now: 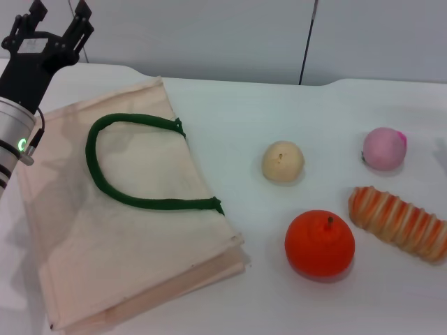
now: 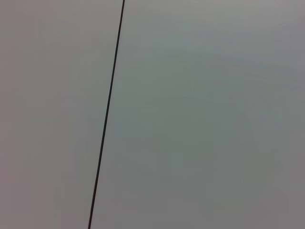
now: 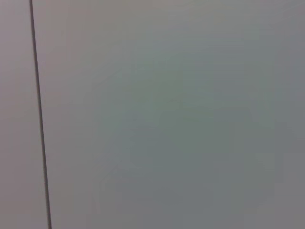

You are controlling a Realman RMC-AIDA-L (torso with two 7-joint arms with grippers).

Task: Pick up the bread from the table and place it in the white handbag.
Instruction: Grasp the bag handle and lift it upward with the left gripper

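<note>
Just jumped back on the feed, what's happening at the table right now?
Nothing is held yet. The striped orange-and-cream bread loaf lies on the white table at the robot's right, beside a round orange fruit. The flat cream handbag with green handles lies on the left. The left gripper hovers open above the bag's far corner.

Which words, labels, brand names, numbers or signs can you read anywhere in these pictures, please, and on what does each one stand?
None: no text can be read in any view.
White handbag: plain fabric, no print or label showing.
Bread: stripes only, no lettering.
Left gripper: no marking; the arm's wrist bears only a small green light, not a sign.
Both wrist views: a blank wall with a dark seam, nothing written.
</note>
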